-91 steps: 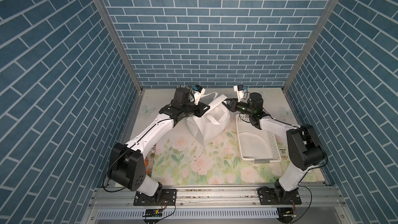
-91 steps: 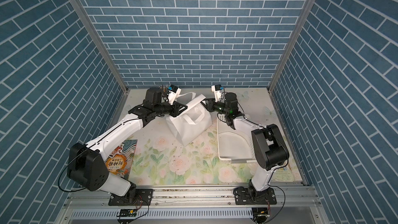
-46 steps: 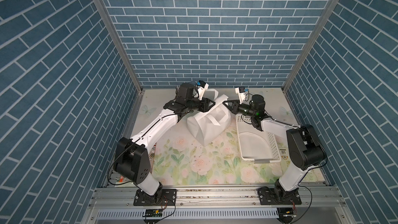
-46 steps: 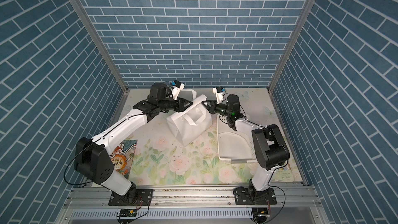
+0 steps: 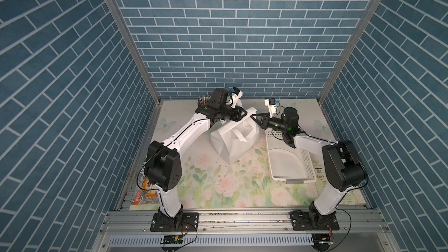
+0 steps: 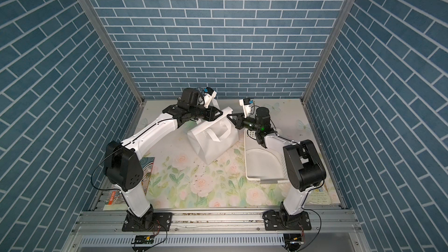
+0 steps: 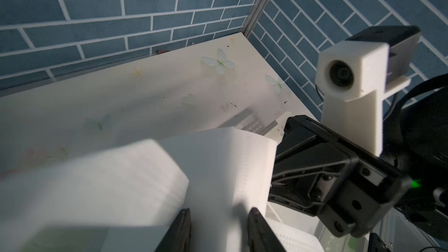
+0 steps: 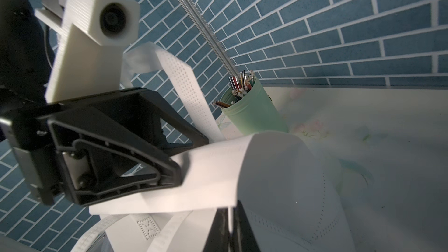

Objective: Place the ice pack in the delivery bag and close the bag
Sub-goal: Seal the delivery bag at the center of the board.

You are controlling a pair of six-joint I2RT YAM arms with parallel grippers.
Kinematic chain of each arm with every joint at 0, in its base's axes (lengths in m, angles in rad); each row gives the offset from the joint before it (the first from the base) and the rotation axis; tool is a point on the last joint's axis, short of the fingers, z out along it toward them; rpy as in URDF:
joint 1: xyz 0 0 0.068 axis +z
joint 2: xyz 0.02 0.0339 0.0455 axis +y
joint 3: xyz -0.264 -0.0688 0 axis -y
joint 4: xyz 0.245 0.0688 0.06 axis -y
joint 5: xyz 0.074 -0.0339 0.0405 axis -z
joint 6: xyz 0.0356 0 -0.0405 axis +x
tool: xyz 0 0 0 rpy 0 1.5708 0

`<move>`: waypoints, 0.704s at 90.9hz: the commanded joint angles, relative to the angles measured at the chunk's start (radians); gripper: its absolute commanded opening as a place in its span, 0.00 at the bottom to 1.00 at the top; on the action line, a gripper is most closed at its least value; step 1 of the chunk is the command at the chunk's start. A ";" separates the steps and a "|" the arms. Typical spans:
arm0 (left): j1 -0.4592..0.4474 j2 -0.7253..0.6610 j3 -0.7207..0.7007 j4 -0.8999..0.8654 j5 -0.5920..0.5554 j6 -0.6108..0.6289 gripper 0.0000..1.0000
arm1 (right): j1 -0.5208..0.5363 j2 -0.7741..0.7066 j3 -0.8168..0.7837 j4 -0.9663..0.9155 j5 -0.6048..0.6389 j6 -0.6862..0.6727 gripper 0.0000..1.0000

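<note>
At delivery bag mouth, right end effector pinching its rim

left arm: reached out level, left tool pushed farther across the delivery bag top | right tool: nipped shut on its rim

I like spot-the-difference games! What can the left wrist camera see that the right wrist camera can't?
Only the left wrist view shows the right arm's white camera and a green light on that arm. Only the right wrist view shows the green cup of pencils and the left arm's white camera. Both show the white delivery bag, the blue brick wall, the left hand and the right hand, both at the bag. The ice pack shows in neither.
</note>
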 commanded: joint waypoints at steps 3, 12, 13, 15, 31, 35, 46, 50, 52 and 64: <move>-0.005 0.009 0.002 -0.056 -0.017 0.030 0.40 | -0.003 -0.020 -0.009 0.020 -0.012 0.006 0.07; -0.009 0.004 -0.016 -0.050 -0.003 0.037 0.34 | -0.003 -0.024 -0.008 0.015 -0.008 0.007 0.06; -0.009 0.004 -0.019 -0.050 -0.004 0.038 0.32 | -0.004 -0.025 -0.009 0.014 -0.008 0.007 0.06; -0.010 0.005 -0.021 -0.047 -0.006 0.039 0.28 | -0.003 -0.026 -0.010 0.014 -0.007 0.009 0.06; -0.011 0.007 -0.021 -0.047 -0.006 0.038 0.01 | -0.005 -0.048 -0.032 0.005 0.007 -0.003 0.07; -0.013 0.007 -0.020 -0.047 -0.006 0.038 0.00 | -0.010 -0.053 -0.041 0.002 0.014 -0.006 0.08; -0.016 -0.015 -0.032 -0.041 -0.023 0.043 0.00 | -0.026 -0.055 -0.059 0.003 0.015 -0.002 0.10; -0.016 -0.032 -0.045 -0.031 -0.026 0.043 0.00 | -0.033 -0.056 -0.066 0.005 0.015 -0.002 0.11; -0.016 -0.038 -0.050 -0.026 -0.023 0.044 0.00 | -0.033 -0.055 -0.067 0.006 0.015 -0.001 0.11; -0.016 -0.061 -0.054 -0.006 -0.007 0.035 0.00 | -0.034 -0.043 -0.066 0.016 -0.003 0.004 0.15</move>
